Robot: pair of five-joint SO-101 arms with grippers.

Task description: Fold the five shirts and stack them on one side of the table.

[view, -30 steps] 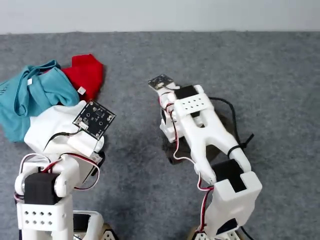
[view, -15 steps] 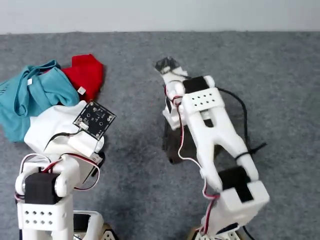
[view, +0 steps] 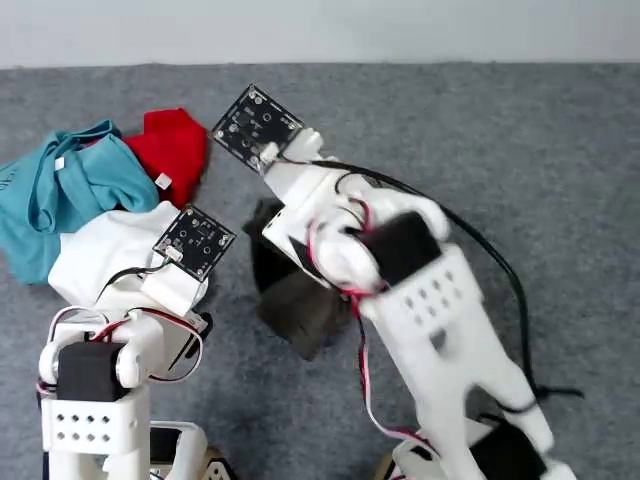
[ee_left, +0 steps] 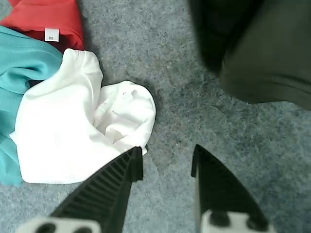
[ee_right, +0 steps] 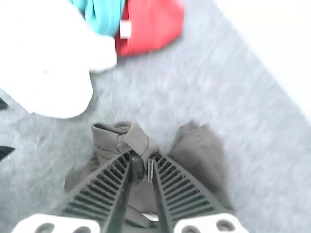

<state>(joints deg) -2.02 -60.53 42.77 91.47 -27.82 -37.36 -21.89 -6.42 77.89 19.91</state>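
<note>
Pinching a fold of the dark shirt (ee_right: 197, 145), the right claw (ee_right: 141, 162) is pressed together on the cloth over the middle of the grey table (view: 520, 150). The left claw (ee_left: 167, 158) stands spread just beside the white shirt (ee_left: 73, 136). That shirt touches 2 others, the teal shirt (view: 60, 190) and the red shirt (view: 175, 145), heaped near the left arm.

This is looking like a robotics lab bench: a grey carpet-like worktop (view: 560, 150) is running up to a plain white wall (view: 400, 30) at 12 o'clock. Two white plastic arms with exposed red and black wiring, one at 7 o'clock (view: 90, 420) and one at 5 o'clock (view: 440, 320), are carrying bare square black circuit boards (view: 256, 124).
</note>
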